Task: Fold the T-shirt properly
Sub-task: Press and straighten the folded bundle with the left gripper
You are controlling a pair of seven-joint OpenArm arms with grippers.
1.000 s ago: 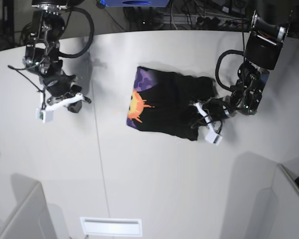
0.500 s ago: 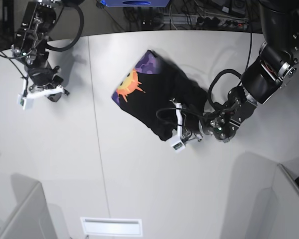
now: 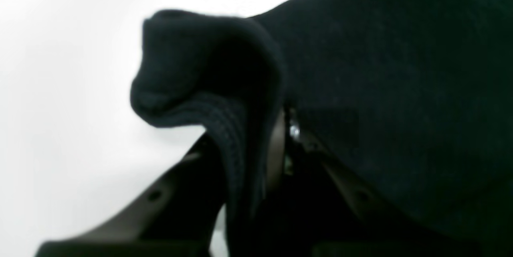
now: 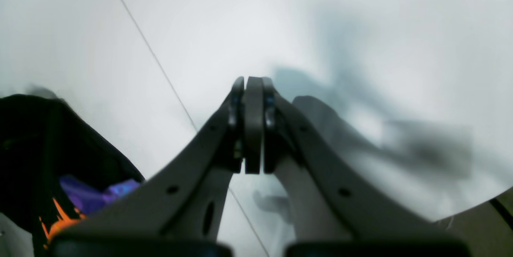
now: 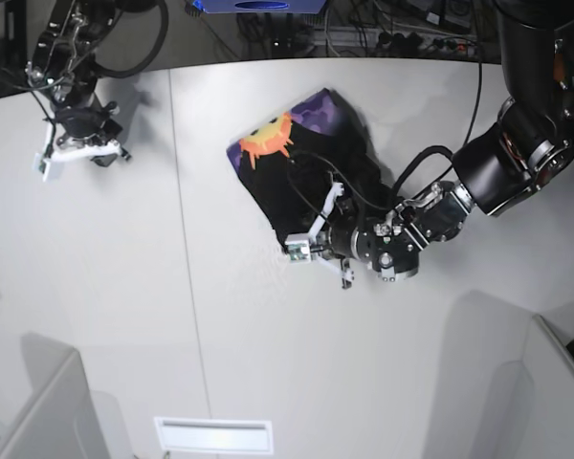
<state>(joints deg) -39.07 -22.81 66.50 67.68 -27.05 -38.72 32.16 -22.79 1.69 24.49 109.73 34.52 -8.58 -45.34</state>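
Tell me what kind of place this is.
Probably a robotics lab or test bench: two robot arms work over a bare white table, the left gripper handling a black T-shirt, and a tangle of cables runs behind the table's far edge.

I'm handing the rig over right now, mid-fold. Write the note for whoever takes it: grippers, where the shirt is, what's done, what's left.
Left gripper: shut on the T-shirt, pinching a black edge at its near corner; the wrist view shows cloth draped over the fingers.
Right gripper: shut, holding nothing, hovering over bare table at far left, away from the shirt.
T-shirt: bunched near the table's middle, partly folded, sun print facing up at the far end.
Done: a rough fold is in.
Left: lay the held edge down, flatten, square the folds.
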